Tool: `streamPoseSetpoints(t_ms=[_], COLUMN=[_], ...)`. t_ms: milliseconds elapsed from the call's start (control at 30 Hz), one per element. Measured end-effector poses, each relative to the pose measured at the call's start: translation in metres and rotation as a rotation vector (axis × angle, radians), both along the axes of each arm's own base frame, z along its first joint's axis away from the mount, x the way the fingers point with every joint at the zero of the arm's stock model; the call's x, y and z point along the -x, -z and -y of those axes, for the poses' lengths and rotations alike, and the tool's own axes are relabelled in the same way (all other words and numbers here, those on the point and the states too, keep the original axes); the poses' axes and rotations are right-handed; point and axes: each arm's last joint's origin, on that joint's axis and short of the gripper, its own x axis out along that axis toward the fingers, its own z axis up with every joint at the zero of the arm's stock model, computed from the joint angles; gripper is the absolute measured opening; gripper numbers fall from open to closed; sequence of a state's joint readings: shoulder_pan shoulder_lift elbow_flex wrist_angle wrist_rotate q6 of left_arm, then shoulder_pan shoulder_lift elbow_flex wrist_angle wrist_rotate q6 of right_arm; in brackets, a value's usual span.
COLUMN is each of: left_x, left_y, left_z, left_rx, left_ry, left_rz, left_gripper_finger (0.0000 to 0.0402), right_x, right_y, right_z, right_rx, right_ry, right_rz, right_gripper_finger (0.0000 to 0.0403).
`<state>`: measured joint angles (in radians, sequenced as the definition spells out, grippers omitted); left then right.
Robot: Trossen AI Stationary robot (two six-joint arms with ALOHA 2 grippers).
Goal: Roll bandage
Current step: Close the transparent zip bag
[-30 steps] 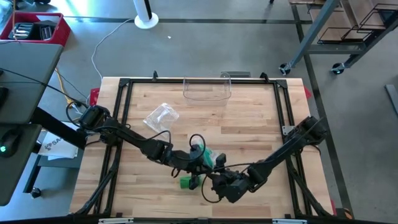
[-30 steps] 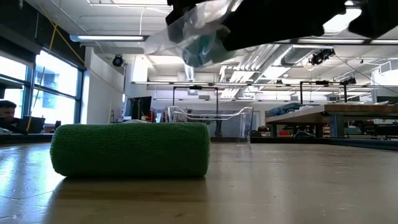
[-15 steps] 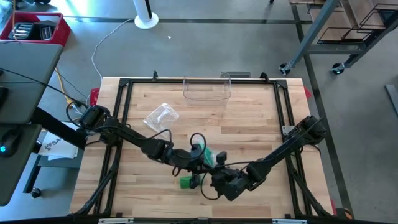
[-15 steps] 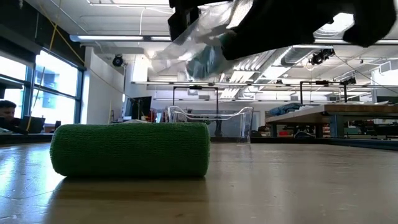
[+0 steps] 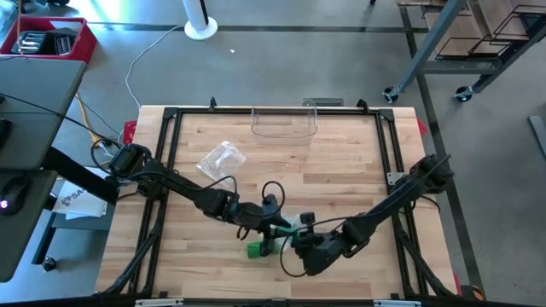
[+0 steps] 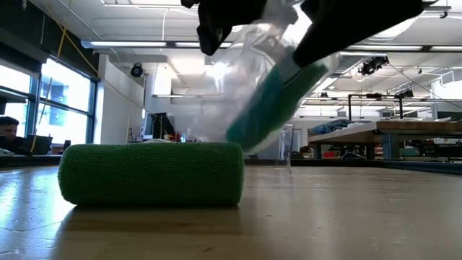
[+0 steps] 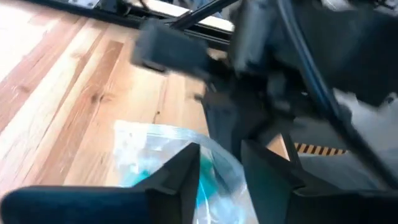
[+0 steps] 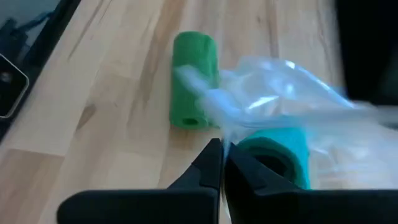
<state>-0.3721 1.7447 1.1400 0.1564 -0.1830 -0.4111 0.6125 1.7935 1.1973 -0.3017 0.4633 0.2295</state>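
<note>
Tabletop (image 5: 341,162): wood planks w/ black frame round the edge.
Green roll (image 5: 255,250): bandage roll lying on its side on the tabletop, near front edge, just beside both end effectors. Low view: rests flat on the wood (image 6: 151,174). Rt wrist view: open end visible (image 8: 192,88).
Clear bag (image 6: 249,79): held up off the tabletop btwn the two arms, above & slightly behind the green roll in low view. Also in rt wrist view (image 8: 292,99) and left wrist view (image 7: 165,155).
Teal roll (image 6: 278,101): inside the clear bag, tilted, lower end hanging down twd the tabletop. Rt wrist view (image 8: 277,152): just past the fingertips, hollow core showing.
Left end effector (image 5: 275,223): front-centre of the tabletop, fingers (image 7: 180,177) narrow, opening, no longer pinching the clear bag.
Right end effector (image 5: 300,240): just beside the left one, fingers (image 8: 211,163) closed together on the bag's film.
Empty bag (image 5: 221,159): second clear bag, crumpled, lying on the tabletop left of centre, just behind the left arm.
Clear tray (image 5: 283,122): transparent container at far edge of the tabletop, centre.
Person (image 6: 9,130): seated at far left of the room behind, low view only.
</note>
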Motion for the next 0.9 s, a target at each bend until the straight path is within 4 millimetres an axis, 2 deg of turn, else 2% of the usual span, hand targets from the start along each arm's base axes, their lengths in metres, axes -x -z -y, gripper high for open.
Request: streamPoseSetpoints(t_ms=[133, 267, 367, 600, 900], left_x=[0.002, 0.007, 0.014, 0.022, 0.015], left_y=[-0.001, -0.003, -0.004, -0.014, -0.012], left_z=[0.006, 0.020, 0.032, 0.049, 0.039], left_rx=[-0.038, -0.139, -0.270, -0.426, -0.416], left_ry=[0.042, 0.046, -0.017, -0.112, -0.141], left_rz=[0.018, 0.063, 0.089, 0.197, 0.197], left_gripper_finger=[0.0142, 0.0147, 0.0145, 0.0143, 0.0143], right_x=[0.010, 0.017, 0.020, 0.021, 0.020], right_y=[-0.022, -0.042, -0.051, -0.054, -0.055], right_z=[0.011, 0.024, 0.027, 0.028, 0.028], right_rx=[-0.066, -0.170, -0.198, -0.223, -0.215], right_ry=[0.078, 0.196, 0.214, 0.240, 0.252], right_rz=[0.002, 0.025, 0.053, 0.060, 0.085], right_gripper_finger=[0.0001, 0.0000, 0.0000, 0.0000, 0.0000])
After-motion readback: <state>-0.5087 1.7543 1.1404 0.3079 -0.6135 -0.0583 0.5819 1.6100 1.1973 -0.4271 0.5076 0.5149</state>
